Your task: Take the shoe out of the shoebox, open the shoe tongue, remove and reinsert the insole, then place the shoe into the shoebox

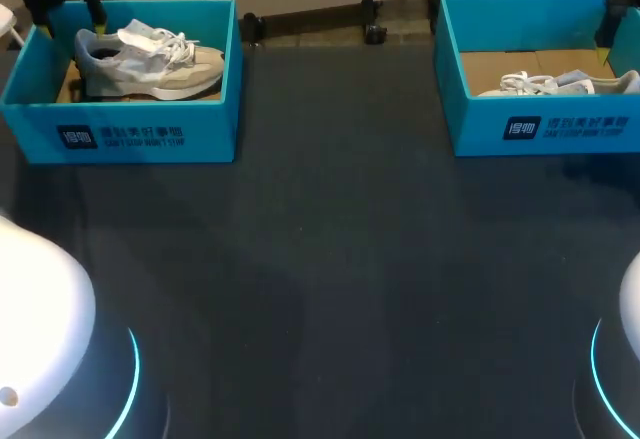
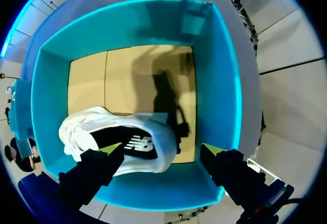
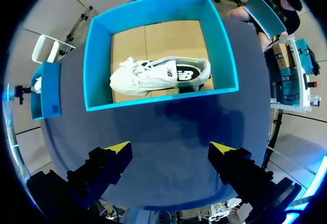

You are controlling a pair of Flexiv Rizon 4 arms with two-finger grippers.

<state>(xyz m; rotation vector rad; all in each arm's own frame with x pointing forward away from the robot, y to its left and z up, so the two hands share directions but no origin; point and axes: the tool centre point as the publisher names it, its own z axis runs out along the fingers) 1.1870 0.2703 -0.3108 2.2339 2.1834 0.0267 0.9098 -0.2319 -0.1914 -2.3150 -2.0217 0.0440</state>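
Two teal shoeboxes stand at the far side of a dark table [image 1: 330,259]. I use the left shoebox [image 1: 150,134] as my landmark.

Inside the left shoebox lies the left shoe [image 1: 150,59], a pale grey and beige trainer that fills most of the box's length. It sits on its sole. Its long axis runs along the box's long walls, with the heel at the outer end and the toe pointing toward the other box.

My left gripper [image 2: 162,151] hangs directly above the left shoebox, over the shoe. Its fingers are spread wide and hold nothing.

Well apart from the left shoebox, across bare table, stands the right shoebox [image 1: 545,129]. It holds the right shoe [image 1: 560,84], a white trainer. This shoe also lies along its box's length, and its toe points back toward the left shoebox, so the two toes face each other.

My right gripper [image 3: 171,148] hovers over the table just in front of the right shoebox. Its fingers are also spread and empty.

As for progress, both shoes are in their boxes and I see no insole lying loose. I judge that the work is either not begun or fully done, and these views cannot settle which. The left gripper, spread above its shoe, suggests a first lift. If so, every step is left: lifting the shoe out, opening the tongue, pulling and refitting the insole, and returning the shoe.
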